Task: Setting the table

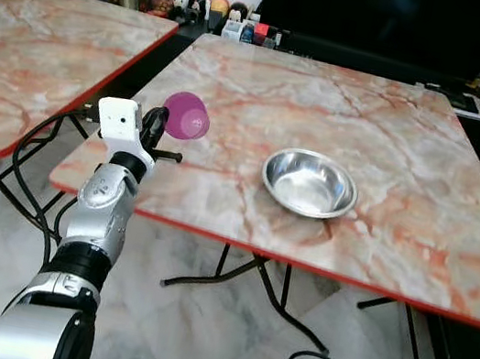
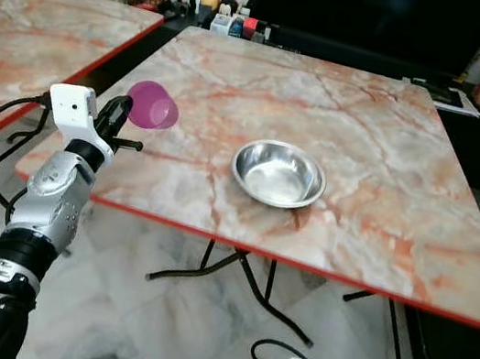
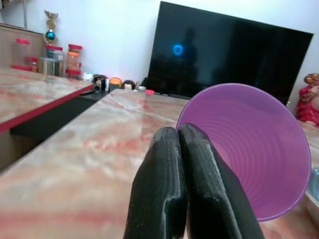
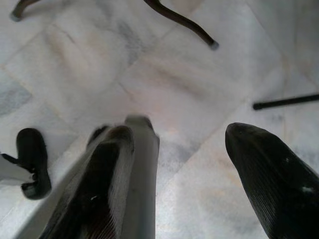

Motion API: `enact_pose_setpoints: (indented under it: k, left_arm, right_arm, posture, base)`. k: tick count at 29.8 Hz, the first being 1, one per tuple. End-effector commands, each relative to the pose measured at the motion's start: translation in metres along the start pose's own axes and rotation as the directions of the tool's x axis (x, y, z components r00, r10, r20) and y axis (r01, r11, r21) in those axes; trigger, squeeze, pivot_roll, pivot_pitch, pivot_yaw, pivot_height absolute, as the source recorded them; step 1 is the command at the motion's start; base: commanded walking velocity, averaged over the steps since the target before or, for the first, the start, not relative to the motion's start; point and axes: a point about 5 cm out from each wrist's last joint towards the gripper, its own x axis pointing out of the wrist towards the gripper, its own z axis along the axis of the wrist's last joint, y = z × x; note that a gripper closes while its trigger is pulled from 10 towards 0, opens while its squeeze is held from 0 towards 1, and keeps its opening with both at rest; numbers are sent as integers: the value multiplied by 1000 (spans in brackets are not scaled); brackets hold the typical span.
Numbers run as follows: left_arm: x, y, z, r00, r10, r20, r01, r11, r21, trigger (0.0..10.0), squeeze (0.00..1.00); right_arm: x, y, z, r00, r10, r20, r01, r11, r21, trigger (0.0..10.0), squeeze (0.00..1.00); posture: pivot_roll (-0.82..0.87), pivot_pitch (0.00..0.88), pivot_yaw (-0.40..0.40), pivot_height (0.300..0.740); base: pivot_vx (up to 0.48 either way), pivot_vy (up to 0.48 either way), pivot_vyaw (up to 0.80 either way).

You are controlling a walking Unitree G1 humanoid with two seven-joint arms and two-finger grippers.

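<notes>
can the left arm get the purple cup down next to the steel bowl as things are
Probably yes. The left gripper is shut on the purple cup over the table's near left corner, and the marble between it and the steel bowl is bare. It would have to stretch further to its right.

Both head views look forward and down from above at the same counter (image 1: pixel 392 160) and steel bowl (image 1: pixel 310 183). The left wrist camera sits low and close, facing along that counter toward the television (image 3: pixel 224 55). The right wrist camera faces the floor (image 4: pixel 164 74).
</notes>
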Motion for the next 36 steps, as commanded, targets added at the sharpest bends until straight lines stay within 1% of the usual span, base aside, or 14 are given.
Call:
enact_pose_setpoints:
  k: [1,5,7,8,9,10,11,14,21,24,29,32,36]
  left_arm:
    - [4,-3,7,1000,-14,22,14,1000,6,10000,0]
    - [4,-7,10,998,-34,44,32,999,40,10000,0]
    - [3,-8,9,998,-36,43,35,999,33,10000,0]
    - [2,-8,9,999,-28,43,28,1000,11,10000,0]
    - [2,-7,9,999,-25,43,25,1000,6,10000,0]
    - [1,-7,9,999,-25,45,25,1000,6,10000,0]
    - [-1,-5,9,998,-25,50,25,1000,4,10000,0]
    - [-2,-5,10,998,-26,58,26,1000,0,10000,0]
    - [-3,-4,11,998,-26,61,26,1000,-2,10000,0]
    - [-2,-5,13,997,-34,63,34,999,1,10000,0]
    - [-1,-6,17,996,-36,76,36,999,3,10000,0]
    - [2,-6,23,995,-35,96,36,999,-4,10000,0]
    - [2,-7,25,994,-35,100,37,999,-19,10000,0]
  right_arm:
    - [0,-2,0,1000,-9,0,9,1000,5,10000,0]
    - [0,-2,2,1000,-6,9,6,1000,0,10000,0]
    - [0,-1,3,1000,-1,17,1,1000,6,10000,0]
    - [0,-1,5,999,18,34,-20,998,64,10000,0]
    - [0,-1,5,999,22,39,-25,997,79,10000,0]
    - [0,-1,6,999,23,42,-25,997,67,10000,0]
    - [0,-1,6,999,21,39,-23,998,50,10000,0]
    - [0,-1,6,999,16,40,-18,999,44,10000,0]
    - [1,-1,7,999,14,40,-16,999,48,10000,0]
    - [1,2,6,999,17,40,-19,999,49,10000,0]
    - [0,3,5,999,17,36,-18,999,48,10000,0]
    - [1,4,5,999,19,34,-20,999,46,10000,0]
    - [1,5,6,999,21,36,-23,999,43,10000,0]
  posture:
    - [-41,0,-34,625]
    - [-32,0,-37,625]
    - [-32,0,-37,625]
    - [-26,0,-40,625]
    - [-26,0,-40,625]
    - [-22,0,-41,630]
    - [-20,0,-41,640]
    - [-19,0,-40,660]
    - [-13,0,-37,715]
    - [-7,0,-30,740]
    - [-6,0,-27,740]
    - [-5,0,-27,740]
    - [-5,0,-27,740]
  base:
    - [0,0,0]
    - [0,0,0]
    - [0,0,0]
    - [0,0,0]
    - [0,0,0]
    - [0,0,0]
    - [0,0,0]
    - [0,0,0]
    - [0,0,0]
    - [0,0,0]
    - [0,0,0]
    - [0,0,0]
    - [0,0,0]
